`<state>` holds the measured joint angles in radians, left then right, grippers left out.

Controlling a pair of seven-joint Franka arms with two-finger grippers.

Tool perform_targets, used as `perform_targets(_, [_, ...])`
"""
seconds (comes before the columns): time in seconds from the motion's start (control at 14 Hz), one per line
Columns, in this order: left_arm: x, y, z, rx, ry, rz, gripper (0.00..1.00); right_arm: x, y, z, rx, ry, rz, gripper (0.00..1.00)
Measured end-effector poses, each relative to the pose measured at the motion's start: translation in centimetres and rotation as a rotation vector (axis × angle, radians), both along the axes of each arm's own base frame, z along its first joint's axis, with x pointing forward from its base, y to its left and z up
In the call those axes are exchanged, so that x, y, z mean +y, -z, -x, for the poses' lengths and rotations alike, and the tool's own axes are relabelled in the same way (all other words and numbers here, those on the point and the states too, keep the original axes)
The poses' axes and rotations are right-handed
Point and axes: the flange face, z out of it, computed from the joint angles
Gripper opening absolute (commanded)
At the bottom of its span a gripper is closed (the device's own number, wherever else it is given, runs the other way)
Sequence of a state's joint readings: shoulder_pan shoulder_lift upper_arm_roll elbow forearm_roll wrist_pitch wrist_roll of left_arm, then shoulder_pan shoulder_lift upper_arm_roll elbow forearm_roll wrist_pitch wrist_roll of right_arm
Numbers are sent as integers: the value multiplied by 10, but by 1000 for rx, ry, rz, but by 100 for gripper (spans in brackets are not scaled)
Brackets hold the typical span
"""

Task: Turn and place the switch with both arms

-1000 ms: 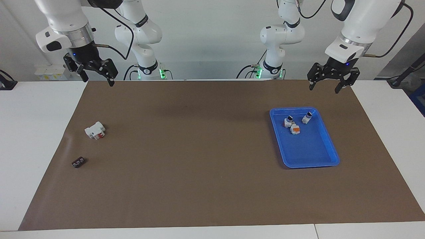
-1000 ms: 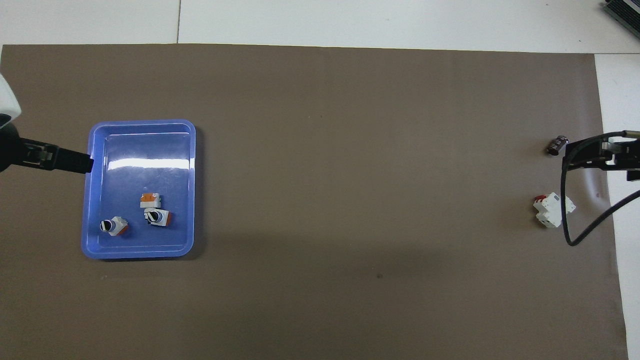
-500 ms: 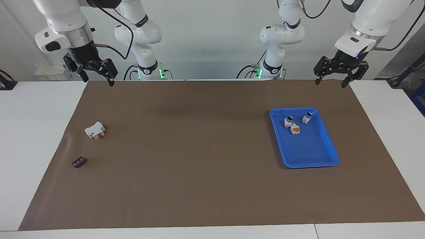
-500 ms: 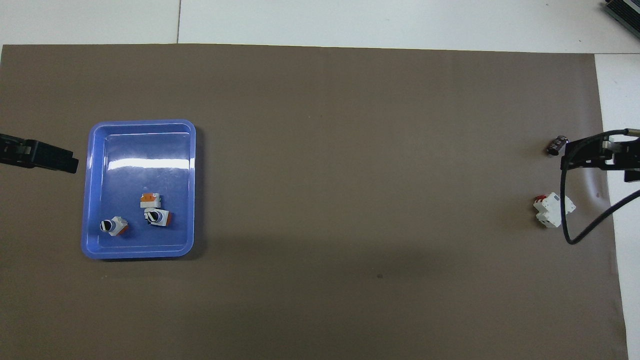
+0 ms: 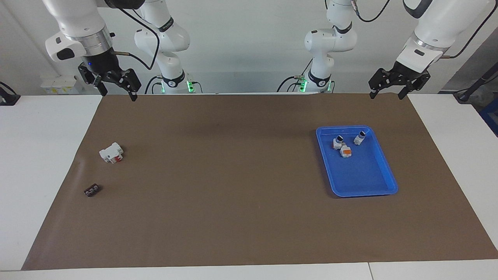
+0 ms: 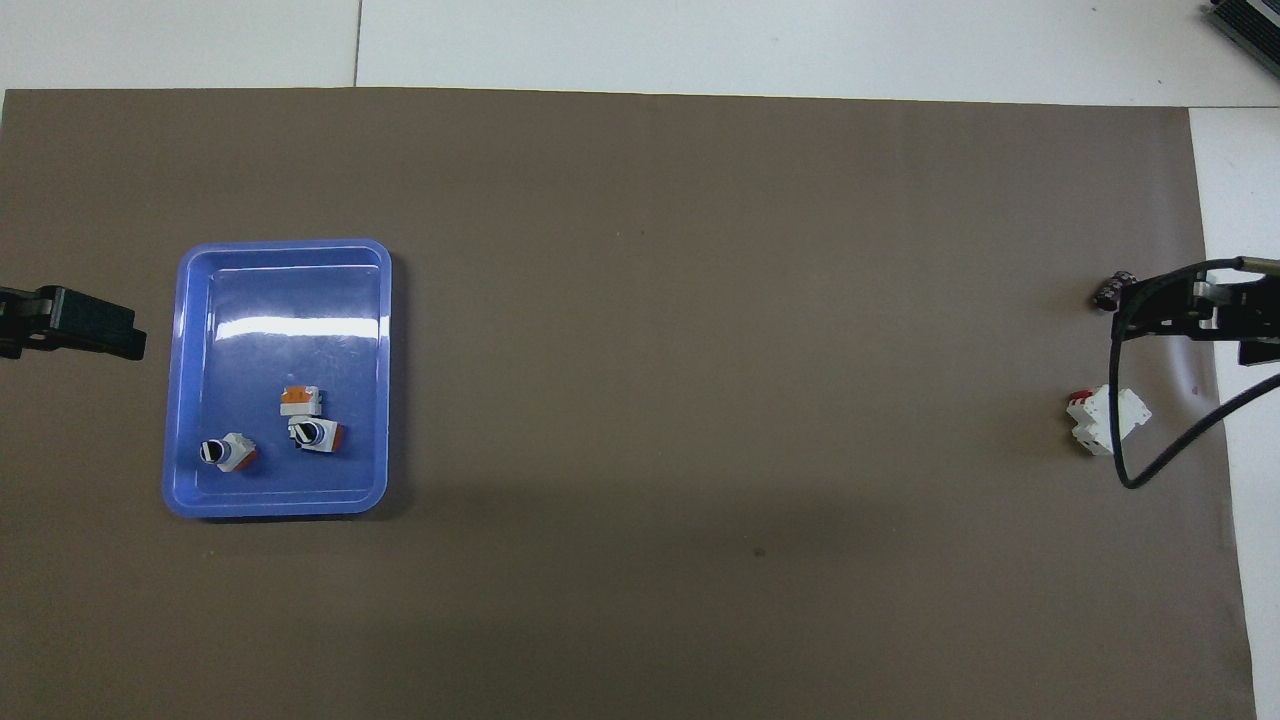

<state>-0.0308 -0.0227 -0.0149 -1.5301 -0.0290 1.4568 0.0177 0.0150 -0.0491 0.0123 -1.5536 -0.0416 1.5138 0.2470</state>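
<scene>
Resting in blue tray (image 5: 383, 186): switch (image 5: 345, 151) | left claw (image 5: 386, 93), right claw (image 5: 118, 93) raised, empty

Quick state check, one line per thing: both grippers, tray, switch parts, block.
left gripper: open, raised, holds nothing
right gripper: open, raised, holds nothing
blue tray: flat on mat, three small parts inside
switch: in tray, untouched
white block: on mat, untouched
small black part: on mat

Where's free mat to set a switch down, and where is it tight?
The widest bare mat lies between the blue tray and the white block. The tray's half farther from the robots is bare too. It is crowded in the tray's nearer end, where three switches cluster.
</scene>
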Motion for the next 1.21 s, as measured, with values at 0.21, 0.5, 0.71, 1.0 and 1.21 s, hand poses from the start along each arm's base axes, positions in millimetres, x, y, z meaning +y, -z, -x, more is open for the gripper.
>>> perform_targets(0.21, [2, -1, 5, 9, -27, -2, 100, 0, -1, 0, -1, 0, 0, 100])
perform_targets(0.5, [5, 0, 7, 14, -36, -2, 100, 0, -1, 1, -2, 0, 0, 100])
perform_targets(0.71, [5, 3, 9, 21, -36, -2, 100, 0, -1, 1, -3, 0, 0, 100])
perform_targets(1.0, [4, 5, 8, 15, -34, -2, 100, 0, -1, 1, -3, 0, 0, 100])
perform_targets(1.21, [-1, 4, 10, 14, -24, -2, 100, 0, -1, 1, -3, 0, 0, 100])
